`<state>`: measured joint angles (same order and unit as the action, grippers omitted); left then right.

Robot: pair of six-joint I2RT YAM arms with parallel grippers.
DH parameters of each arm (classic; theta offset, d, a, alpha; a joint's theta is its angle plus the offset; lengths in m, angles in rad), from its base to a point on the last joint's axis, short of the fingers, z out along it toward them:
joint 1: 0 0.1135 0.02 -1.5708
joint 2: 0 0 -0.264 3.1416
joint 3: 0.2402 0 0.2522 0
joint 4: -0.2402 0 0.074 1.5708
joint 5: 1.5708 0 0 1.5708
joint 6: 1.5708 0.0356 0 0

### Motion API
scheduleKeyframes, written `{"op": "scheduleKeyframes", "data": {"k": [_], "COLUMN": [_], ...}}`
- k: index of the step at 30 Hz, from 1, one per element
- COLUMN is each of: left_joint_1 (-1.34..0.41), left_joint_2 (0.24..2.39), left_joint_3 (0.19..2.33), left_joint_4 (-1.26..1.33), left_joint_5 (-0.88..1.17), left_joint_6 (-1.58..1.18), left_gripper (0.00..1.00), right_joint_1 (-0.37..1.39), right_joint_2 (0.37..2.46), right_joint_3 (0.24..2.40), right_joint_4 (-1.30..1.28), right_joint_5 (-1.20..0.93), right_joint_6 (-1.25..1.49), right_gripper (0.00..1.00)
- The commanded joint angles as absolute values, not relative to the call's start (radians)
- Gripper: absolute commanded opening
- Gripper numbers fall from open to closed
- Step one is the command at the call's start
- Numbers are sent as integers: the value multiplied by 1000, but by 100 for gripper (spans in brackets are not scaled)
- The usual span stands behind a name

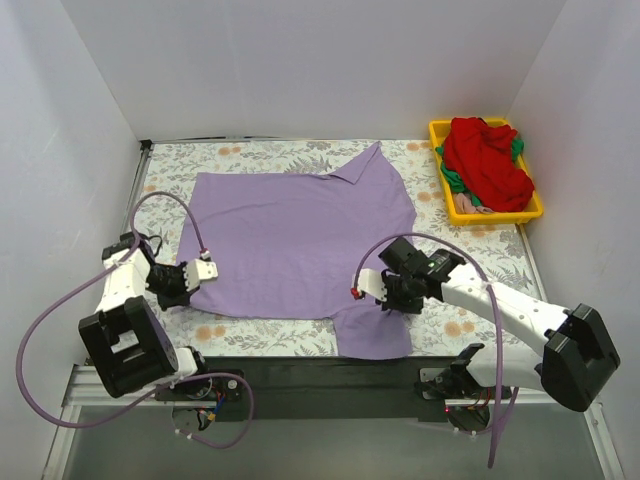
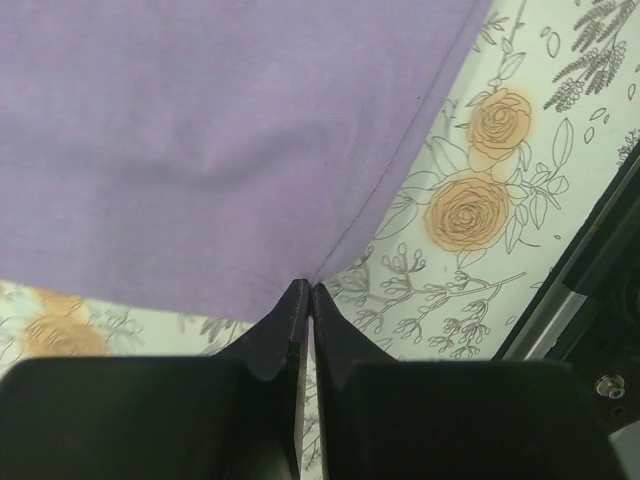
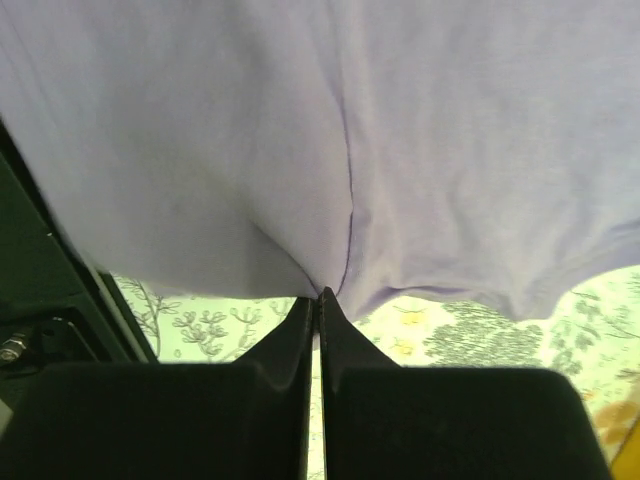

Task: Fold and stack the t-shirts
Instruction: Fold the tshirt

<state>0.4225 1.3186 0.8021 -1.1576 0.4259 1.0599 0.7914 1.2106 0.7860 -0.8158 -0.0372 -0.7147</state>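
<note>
Both grippers are closed on the purple shirt [image 1: 300, 240], which lies spread flat on the floral cloth [image 1: 250, 335]. Left gripper [image 2: 309, 295] pinches the shirt's left hem by its near corner. Right gripper [image 3: 319, 300] pinches the shirt's near side where the near sleeve begins, with cloth gathered at its tips. Red shirt [image 1: 485, 160] and others wait in the yellow tray [image 1: 437, 135], beyond the purple shirt's far right corner.

Step in hand: first lengthwise fold. The next move likely calls for raising both grips evenly and carrying the near side across to the far side.
</note>
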Motion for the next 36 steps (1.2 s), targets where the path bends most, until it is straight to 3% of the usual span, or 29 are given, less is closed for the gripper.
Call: {"op": "scheduleKeyframes", "data": {"k": [1, 15, 36], "left_joint_1": [440, 443, 431], "left_joint_2": [1341, 1468, 1646], "left_joint_3": [903, 1104, 1295], "left_joint_4": [-1232, -1250, -1147], "left_joint_5": [523, 607, 644], "left_joint_6": [1016, 937, 793], "left_gripper": [0, 0, 0], "right_joint_1": [744, 586, 450], "right_joint_2": [1184, 1261, 1571], "right_joint_3": [862, 1057, 1359], "right_joint_4": [-879, -911, -931], "right_joint_5": [-98, -118, -115], "right_joint_6": [-793, -926, -1089], "right_gripper": [1, 1, 1]}}
